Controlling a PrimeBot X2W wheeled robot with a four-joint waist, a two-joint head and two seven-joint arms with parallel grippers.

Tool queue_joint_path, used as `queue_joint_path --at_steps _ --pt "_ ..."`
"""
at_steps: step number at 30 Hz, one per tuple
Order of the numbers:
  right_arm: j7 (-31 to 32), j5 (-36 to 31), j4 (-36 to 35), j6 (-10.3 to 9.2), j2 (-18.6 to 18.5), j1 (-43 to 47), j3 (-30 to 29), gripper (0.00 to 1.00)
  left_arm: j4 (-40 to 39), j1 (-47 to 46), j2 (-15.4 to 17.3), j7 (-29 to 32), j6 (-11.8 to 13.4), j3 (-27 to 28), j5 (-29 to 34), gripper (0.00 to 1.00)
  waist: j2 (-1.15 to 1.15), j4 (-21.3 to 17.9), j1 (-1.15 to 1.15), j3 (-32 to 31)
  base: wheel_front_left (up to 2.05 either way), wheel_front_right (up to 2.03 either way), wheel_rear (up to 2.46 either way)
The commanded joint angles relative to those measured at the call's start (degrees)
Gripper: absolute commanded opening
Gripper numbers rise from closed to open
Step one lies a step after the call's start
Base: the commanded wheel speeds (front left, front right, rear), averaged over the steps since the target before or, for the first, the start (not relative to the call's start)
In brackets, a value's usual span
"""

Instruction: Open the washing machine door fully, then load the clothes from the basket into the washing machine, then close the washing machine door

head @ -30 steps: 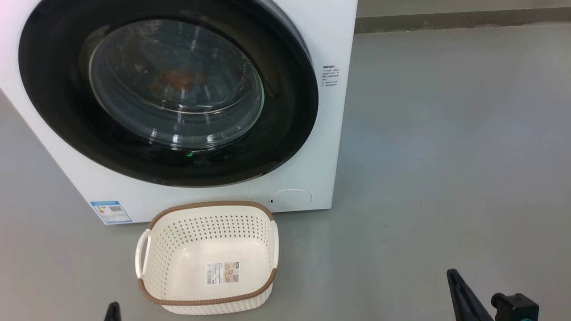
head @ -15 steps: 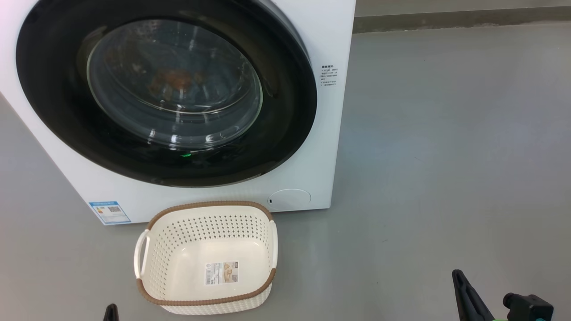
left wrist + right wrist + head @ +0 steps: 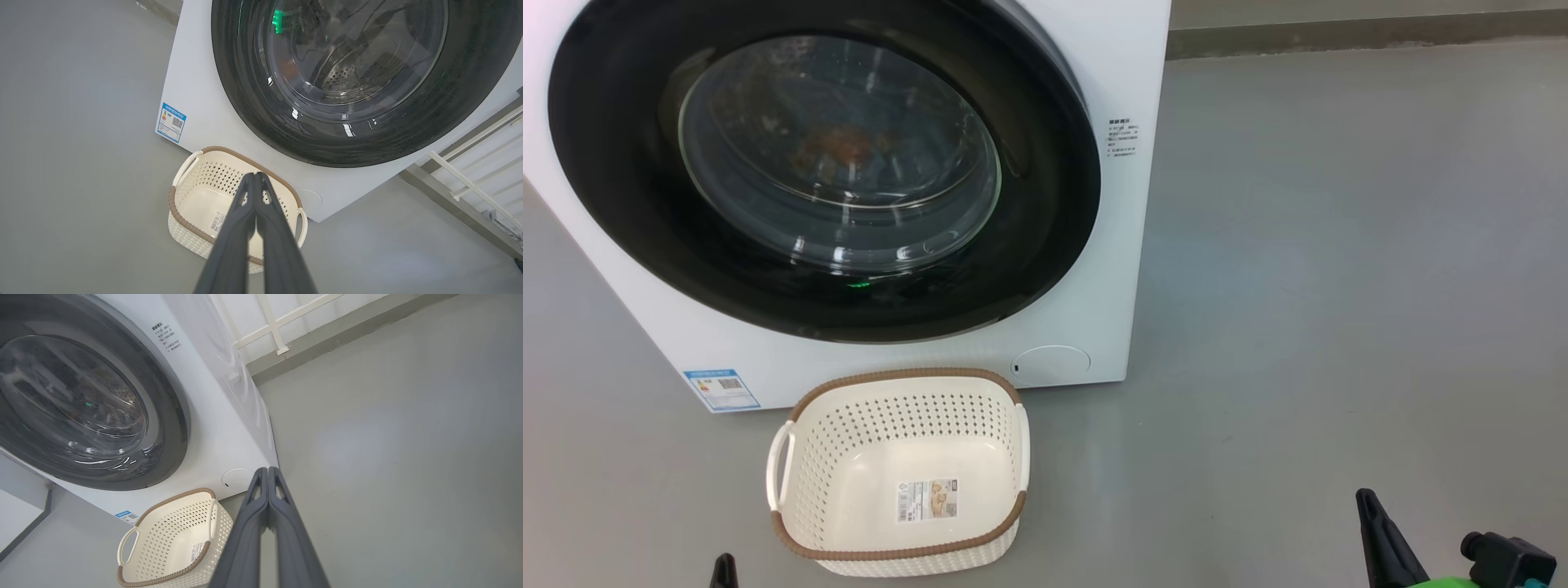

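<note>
The washing machine [image 3: 1131, 245] is seen standing on the grey floor [image 3: 1339, 286], and its door [image 3: 1045, 204] appears to be shut flush against the front. Orange-brown patches, taken to be the clothes [image 3: 841, 147], can be made out dimly through the glass. The basket [image 3: 898, 376] is set on the floor just before the machine's lower front edge, empty, with its long axis running along that front. The loading is therefore judged done, and any coming move would be at most a check press on the door. The door lies ahead of and above both pincers. The left gripper [image 3: 255, 176] is closed with its fingers pressed together and is aimed over the basket towards the door's lower rim, so this arm is judged the nearer. The right gripper [image 3: 267, 470] is likewise closed on nothing and is held out beyond the machine's right front corner, well apart from the door.
</note>
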Motion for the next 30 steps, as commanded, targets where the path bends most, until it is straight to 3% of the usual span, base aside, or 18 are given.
queue_joint_path --at_steps 1,30 --pt "0.45 2.68 -1.65 -0.09 -0.39 -2.27 0.02 0.00 -1.78 -2.43 1.24 0.51 -0.05 0.49 -1.97 0.00 0.00 -0.03 -0.01 0.01 0.00 0.00 0.00" --pt "5.36 22.51 -2.12 -0.17 -0.63 -4.33 0.02 0.00 -2.92 -4.94 1.67 5.30 -0.09 0.67 -18.97 0.00 0.00 -0.45 -0.01 0.17 0.00 0.00 0.00"
